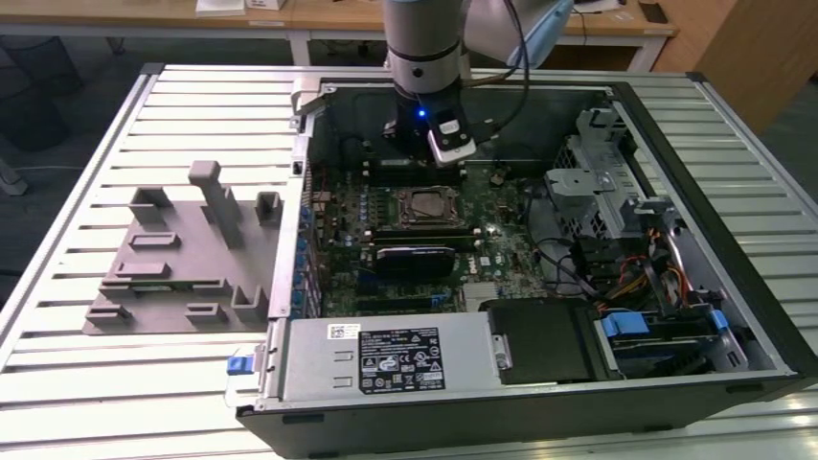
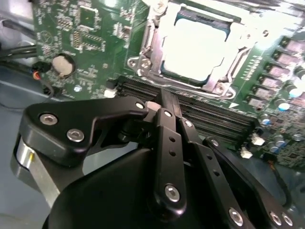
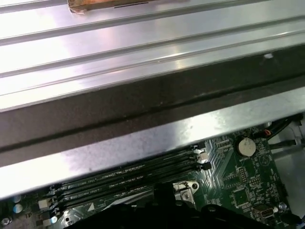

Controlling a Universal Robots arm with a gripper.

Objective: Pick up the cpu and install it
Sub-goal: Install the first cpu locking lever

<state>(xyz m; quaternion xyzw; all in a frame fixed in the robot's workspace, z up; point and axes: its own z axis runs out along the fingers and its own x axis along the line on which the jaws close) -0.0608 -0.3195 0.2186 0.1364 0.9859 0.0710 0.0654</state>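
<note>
Exterior view: the arm hangs over the far part of the open computer case (image 1: 715,316), which lies on the slatted metal bench (image 1: 77,383). The end effector (image 1: 450,146) sits just beyond the CPU socket (image 1: 426,207), low inside the case. On the exterior view's left, outside the case, stands the grey plastic fixture (image 1: 179,264); I see no chip on it.

Second wrist view: the end effector (image 2: 162,102) has its fingers (image 2: 167,129) drawn together, tips meeting with nothing between them. The cpu (image 2: 198,50), pale metal top, lies inside the socket frame (image 2: 143,62) on the green motherboard (image 2: 71,47). It appears already placed, apart from the fingers. The memory slots (image 2: 209,117) run between the fingertips and the socket. A coin cell (image 2: 62,64) sits off to one side.

First wrist view: the case's metal edge (image 3: 143,143) and the bench slats (image 3: 143,43) beyond it; memory slots (image 3: 119,179) and the coin cell (image 3: 245,147) below.

Risks, as judgement:
- Cannot confirm the cpu lies flat and keyed correctly in the socket; glare hides its corners. A tilted chip could bend socket contacts under any pressure.
- The fingertips hover close to the memory slots and socket frame; a small lateral drift could strike the frame.
- The retention frame looks closed over the chip's edges.
</note>
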